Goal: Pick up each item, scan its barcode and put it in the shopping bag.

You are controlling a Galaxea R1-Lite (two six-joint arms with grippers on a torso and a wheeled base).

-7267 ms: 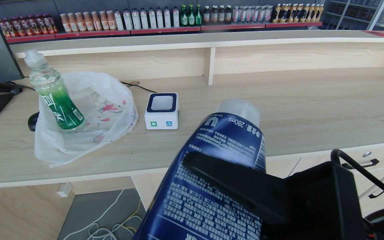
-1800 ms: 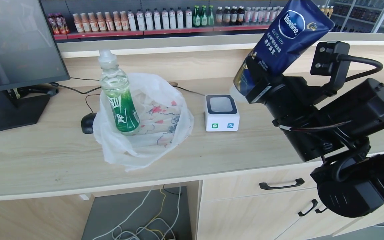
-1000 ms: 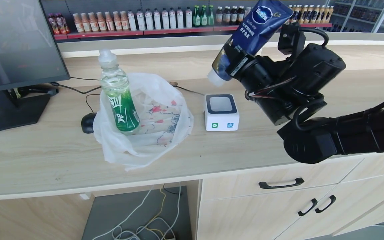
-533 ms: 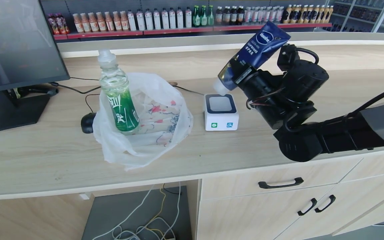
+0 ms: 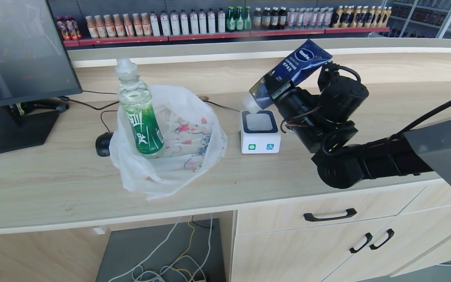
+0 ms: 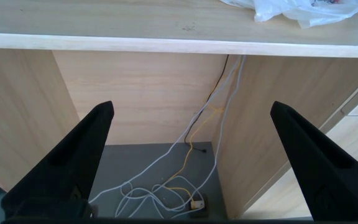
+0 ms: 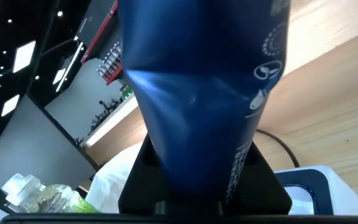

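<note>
My right gripper [image 5: 278, 92] is shut on a dark blue lotion tube [image 5: 286, 74], held tilted with its pale cap down, just above the far edge of the white barcode scanner [image 5: 259, 131]. The right wrist view has the blue tube [image 7: 204, 112] close up between the fingers, with a corner of the scanner [image 7: 306, 186] below. A white plastic shopping bag [image 5: 178, 149] lies open on the counter left of the scanner, with a green-labelled bottle [image 5: 139, 117] standing in it. My left gripper [image 6: 191, 155] hangs open below the counter edge, holding nothing.
A monitor [image 5: 14, 51] on its stand sits at the counter's left, a black mouse [image 5: 103, 144] beside the bag. A raised wooden ledge [image 5: 225, 53] runs behind. Drawers [image 5: 329, 215] are under the counter, loose cables [image 6: 173, 186] on the floor.
My right arm swung in from the right and lowered the tube, bringing its cap down over the scanner. Since the oldest frame the head view has shifted. Bag and bottle stayed put.
</note>
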